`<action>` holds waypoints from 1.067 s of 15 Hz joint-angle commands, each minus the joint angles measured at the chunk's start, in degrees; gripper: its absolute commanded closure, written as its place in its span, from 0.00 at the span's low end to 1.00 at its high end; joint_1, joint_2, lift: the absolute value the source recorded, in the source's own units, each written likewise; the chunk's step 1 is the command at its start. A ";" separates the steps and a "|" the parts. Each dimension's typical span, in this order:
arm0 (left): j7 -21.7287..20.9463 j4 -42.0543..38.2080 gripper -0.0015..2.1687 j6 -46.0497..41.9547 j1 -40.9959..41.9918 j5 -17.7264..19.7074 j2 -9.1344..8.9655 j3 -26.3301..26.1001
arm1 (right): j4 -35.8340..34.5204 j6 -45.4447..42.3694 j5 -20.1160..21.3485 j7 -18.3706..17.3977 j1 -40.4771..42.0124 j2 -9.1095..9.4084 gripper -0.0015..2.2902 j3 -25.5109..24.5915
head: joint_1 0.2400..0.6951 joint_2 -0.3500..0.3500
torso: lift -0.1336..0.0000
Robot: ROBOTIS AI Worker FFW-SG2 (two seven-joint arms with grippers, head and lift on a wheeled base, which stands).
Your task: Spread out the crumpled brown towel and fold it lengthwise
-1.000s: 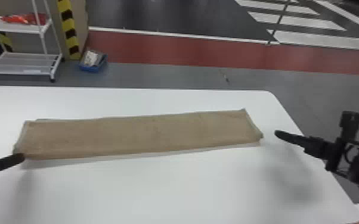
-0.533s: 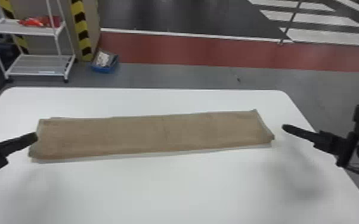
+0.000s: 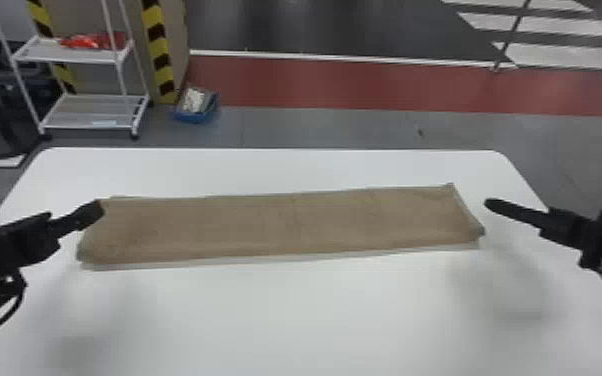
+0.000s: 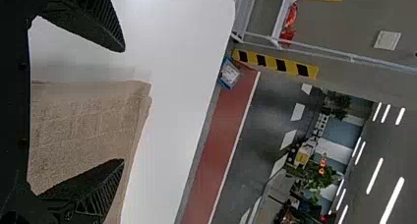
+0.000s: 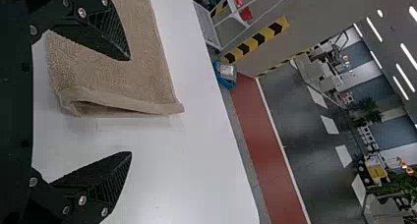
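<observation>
Although the brown towel point(image 3: 285, 220) was to be folded lengthwise from a crumpled state, it is found as a long, narrow strip lying flat across the tabletop point(image 3: 285, 320). Its long sides run roughly along the tabletop's far edge, which leaves both short ends within reach of one arm each. The stacked layers point(image 5: 118, 101) at the right end indicate that the lengthwise fold is essentially made.

The left pincer point(image 4: 123, 105) is open and empty, one finger over the cloth and the other past its left end. The right pincer point(image 5: 131, 105) is likewise open and empty, at the opposite end, its fingers straddling that end's line in the wrist view. Such paired placement presumably serves to handle both ends together, so that the strip does not skew.

Slight misalignment shows at the far right corner; it appears minor. Any further work would be light straightening; otherwise both arms should withdraw. Should a finger brush the cloth, the upper layer could slide off the lower.
</observation>
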 commanded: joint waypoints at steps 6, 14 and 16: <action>0.61 3.48 0.04 6.19 -8.31 -6.38 0.78 -6.15 | 1.47 0.00 13.03 -0.05 -7.77 -0.22 0.10 7.45 | 1.00 0.38 | 0.07; 1.58 5.42 0.04 9.00 -10.16 -7.79 0.69 -8.00 | 3.76 -2.46 14.26 0.12 -7.94 -1.27 0.11 7.54 | 1.00 0.34 | 0.07; 2.10 5.33 0.04 9.18 -10.16 -8.14 0.69 -8.09 | 3.76 -2.46 13.73 0.12 -7.24 -1.27 0.11 7.45 | 1.00 0.34 | 0.07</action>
